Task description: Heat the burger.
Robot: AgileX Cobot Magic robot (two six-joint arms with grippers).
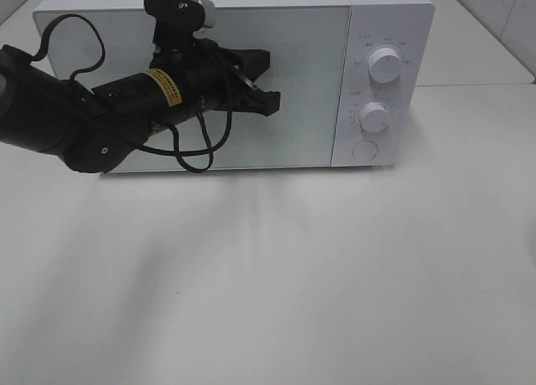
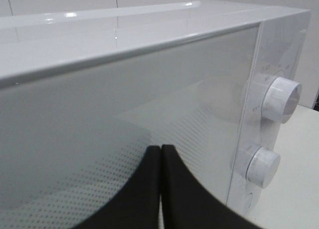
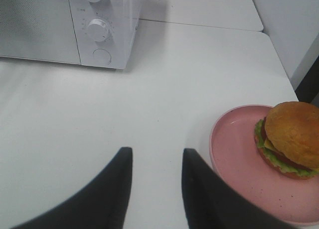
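The burger [image 3: 291,138], with a tan bun, green lettuce and dark filling, sits on a round pink plate [image 3: 238,157] on the white table, seen only in the right wrist view. My right gripper [image 3: 155,154] hovers open and empty just beside the plate. Farther off stands the white microwave [image 1: 251,33] with its door [image 1: 293,125] closed. My left gripper [image 1: 266,82] is shut with nothing in it, its fingertips [image 2: 152,157] pressed together close in front of the door's glass [image 2: 124,139].
On the microwave's right panel are an upper knob [image 1: 385,64], a lower knob [image 1: 373,117] and a round button [image 1: 364,151]. The left arm's black body [image 1: 75,117] and cable cross the door's left half. White table [image 1: 268,276] spreads in front.
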